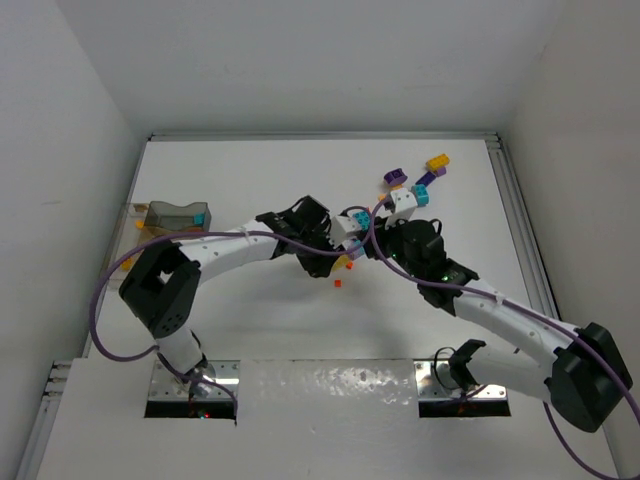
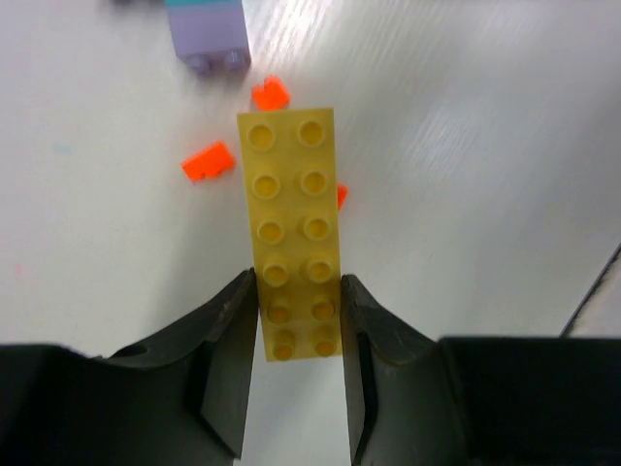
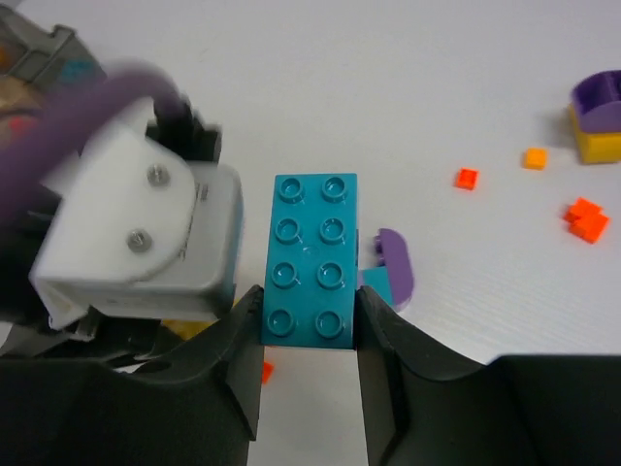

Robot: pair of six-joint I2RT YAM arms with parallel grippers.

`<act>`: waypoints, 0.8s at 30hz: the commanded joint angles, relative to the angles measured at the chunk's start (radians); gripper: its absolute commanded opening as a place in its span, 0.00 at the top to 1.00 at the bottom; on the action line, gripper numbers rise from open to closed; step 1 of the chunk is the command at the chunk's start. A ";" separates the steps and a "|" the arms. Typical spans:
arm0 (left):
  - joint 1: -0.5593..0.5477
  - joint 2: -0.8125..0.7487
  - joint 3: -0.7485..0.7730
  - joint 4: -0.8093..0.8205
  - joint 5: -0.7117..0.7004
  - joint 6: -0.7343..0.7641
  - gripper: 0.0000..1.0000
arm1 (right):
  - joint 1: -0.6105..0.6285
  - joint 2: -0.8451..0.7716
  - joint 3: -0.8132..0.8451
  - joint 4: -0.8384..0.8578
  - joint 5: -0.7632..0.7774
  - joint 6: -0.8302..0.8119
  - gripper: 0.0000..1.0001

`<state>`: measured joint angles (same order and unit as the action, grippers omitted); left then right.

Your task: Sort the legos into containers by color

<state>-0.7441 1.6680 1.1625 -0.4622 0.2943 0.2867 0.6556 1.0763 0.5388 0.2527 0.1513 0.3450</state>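
Near the centre of the table [image 1: 250,170], the two grippers meet, each grasping one brick.

Left gripper [image 2: 299,291]: both fingers are clamped on the long sides of one yellow brick [image 2: 291,214], which has twelve studs in two rows of six. Three small orange pieces [image 2: 208,161] lie around it, one half hidden behind the brick. One lavender block [image 2: 209,44] with a teal top sits at the upper edge.

Right gripper [image 3: 310,311]: the fingers are pressed against one teal brick [image 3: 312,243], which has eight studs in two rows of four. One purple piece [image 3: 396,267] lies just beside it. Three orange bits [image 3: 467,178] are scattered to the right, and one purple-on-yellow stack [image 3: 600,121] sits at the frame edge.

One container [image 1: 170,215] stands well apart at the table's left edge, with one teal piece [image 1: 201,217] at its right end. Beyond the grippers lie two purple bricks [image 1: 395,178], one yellow block [image 1: 437,162] and one teal block [image 1: 422,196].
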 commanded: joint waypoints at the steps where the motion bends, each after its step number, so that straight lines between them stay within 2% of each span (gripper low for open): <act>1: 0.011 0.018 -0.018 -0.030 -0.027 0.028 1.00 | -0.007 -0.001 0.079 0.047 0.088 0.029 1.00; 8: 0.049 -0.001 0.015 -0.050 -0.061 -0.020 1.00 | -0.011 0.011 0.104 -0.118 0.238 -0.018 1.00; 11: 0.164 -0.002 0.063 -0.099 -0.087 -0.030 1.00 | -0.020 -0.001 0.092 -0.161 0.301 -0.034 1.00; 14: 0.348 -0.020 0.129 -0.147 -0.197 0.009 1.00 | -0.027 0.000 0.086 -0.153 0.294 -0.052 1.00; 19: 0.575 -0.117 0.213 -0.171 -0.294 0.078 1.00 | -0.028 0.040 0.112 -0.130 0.154 -0.081 1.00; 20: 0.660 -0.144 0.242 -0.176 -0.325 0.083 1.00 | -0.028 0.051 0.127 -0.127 0.139 -0.090 1.00; 22: 0.757 -0.168 0.261 -0.190 -0.336 0.107 1.00 | -0.028 0.079 0.141 -0.118 0.116 -0.095 1.00; 23: 0.867 -0.181 0.266 -0.196 -0.336 0.123 1.00 | -0.027 0.088 0.151 -0.106 0.093 -0.097 1.00; 24: 0.914 -0.186 0.263 -0.200 -0.336 0.138 1.00 | -0.028 0.106 0.158 -0.101 0.084 -0.100 1.00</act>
<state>0.0383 1.5597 1.3888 -0.6262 0.0109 0.3653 0.6296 1.1568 0.6353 0.0967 0.3031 0.2718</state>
